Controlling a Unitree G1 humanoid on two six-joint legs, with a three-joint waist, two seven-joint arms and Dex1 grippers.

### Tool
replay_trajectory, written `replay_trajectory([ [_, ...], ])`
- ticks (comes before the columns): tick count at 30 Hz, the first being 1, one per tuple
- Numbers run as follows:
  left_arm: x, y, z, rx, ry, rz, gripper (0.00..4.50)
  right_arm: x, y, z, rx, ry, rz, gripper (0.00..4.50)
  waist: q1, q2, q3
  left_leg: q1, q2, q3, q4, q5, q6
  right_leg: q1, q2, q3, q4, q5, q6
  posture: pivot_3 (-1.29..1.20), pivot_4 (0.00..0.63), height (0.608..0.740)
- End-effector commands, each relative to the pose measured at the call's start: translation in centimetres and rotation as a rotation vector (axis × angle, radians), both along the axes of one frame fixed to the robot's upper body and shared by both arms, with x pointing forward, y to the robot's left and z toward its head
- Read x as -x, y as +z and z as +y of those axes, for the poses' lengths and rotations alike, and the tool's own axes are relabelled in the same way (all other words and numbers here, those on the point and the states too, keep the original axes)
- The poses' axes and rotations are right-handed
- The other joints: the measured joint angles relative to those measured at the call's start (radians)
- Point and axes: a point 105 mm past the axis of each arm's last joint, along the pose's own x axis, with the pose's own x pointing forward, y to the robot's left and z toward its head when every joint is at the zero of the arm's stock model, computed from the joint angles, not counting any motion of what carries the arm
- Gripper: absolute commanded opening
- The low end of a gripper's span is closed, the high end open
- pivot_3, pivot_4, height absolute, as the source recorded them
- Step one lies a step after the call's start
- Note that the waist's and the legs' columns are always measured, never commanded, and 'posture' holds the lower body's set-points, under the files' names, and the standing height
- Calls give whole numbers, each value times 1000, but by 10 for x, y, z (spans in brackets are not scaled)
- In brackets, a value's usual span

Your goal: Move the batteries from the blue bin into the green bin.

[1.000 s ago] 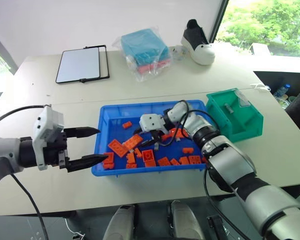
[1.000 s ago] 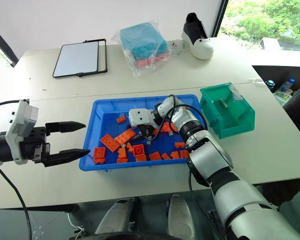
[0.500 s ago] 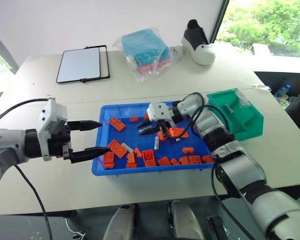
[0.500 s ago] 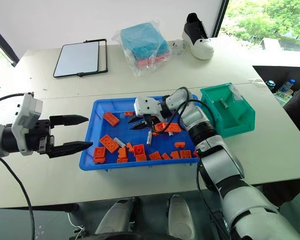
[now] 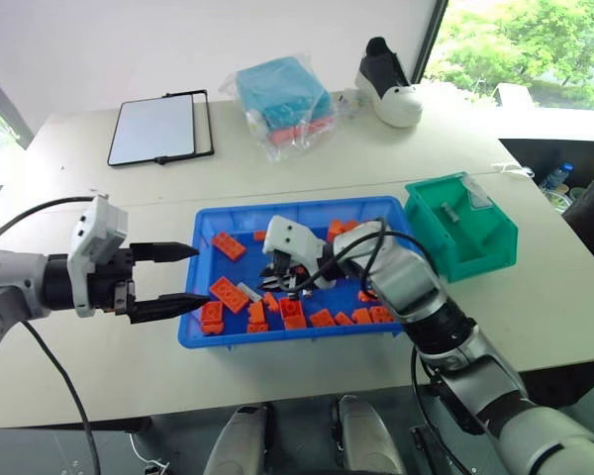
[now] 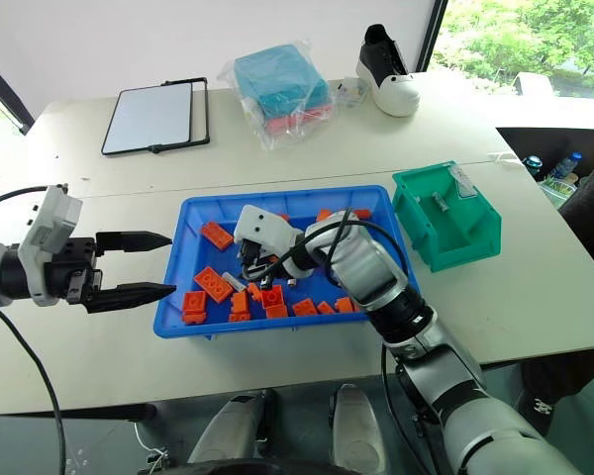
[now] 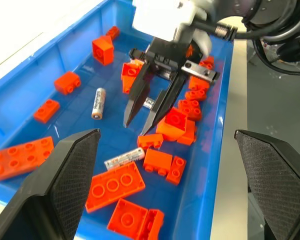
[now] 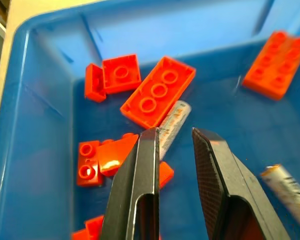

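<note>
Right gripper (image 7: 146, 116) angled down over blue bin (image 5: 203, 233), jaws narrowly apart, empty, above battery (image 8: 171, 122), left gripper (image 5: 186, 279) wide, level beside it, green bin (image 5: 490, 247) holding one battery.

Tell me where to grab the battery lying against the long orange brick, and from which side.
Grip the battery around its middle, coming straight down, one finger each side of its round body. It lies flat on the blue bin's floor close beside the orange brick, probably leaving little room for a sideways approach.
</note>
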Motion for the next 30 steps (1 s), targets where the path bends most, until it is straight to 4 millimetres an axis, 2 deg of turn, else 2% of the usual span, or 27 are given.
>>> replay_trajectory([
  [1,-1,8,2,-22,-13,-38,4500,1,4,16,7,21,-18,1050,0,0,0,0,0,0,0,0,0,0,0,0,0,0,0,0,150,731],
  [6,-2,10,1,-23,-9,-57,4500,-7,-7,24,39,18,-41,1050,-1,0,0,0,0,0,0,0,0,0,0,0,0,1,1,0,150,731],
  [7,-2,11,0,-22,-8,-61,4500,-10,-8,25,46,7,-47,1279,-1,0,0,0,0,0,0,0,0,0,0,0,0,1,2,0,150,731],
  [10,-1,11,0,-22,-6,-65,4500,-15,-13,25,64,1,-63,2331,-1,0,0,0,0,0,0,0,0,0,0,0,0,1,2,0,150,731],
  [14,1,12,-1,-19,-3,-69,4500,-12,-16,23,67,14,-49,4454,-1,0,0,0,0,0,0,0,0,-1,1,0,0,2,3,0,150,731],
  [20,-2,16,-1,-7,8,-81,4500,-10,-23,13,89,25,-46,4488,-1,0,0,0,0,0,0,0,0,-1,1,0,0,2,3,0,150,731],
  [22,-3,16,-1,-8,9,-82,4500,-10,-17,12,56,8,-18,4488,-1,0,0,0,0,0,0,0,0,-1,1,0,0,2,3,0,150,731],
  [26,-6,14,0,-11,8,-82,4500,-8,12,18,-29,-5,17,4488,-1,-1,0,0,0,0,0,0,0,-1,1,0,1,2,3,0,150,731],
  [30,-9,14,-2,-10,1,-87,4500,-3,30,22,-70,-11,46,4488,-2,-1,0,0,0,0,0,0,0,-1,1,0,1,2,3,0,150,731],
])
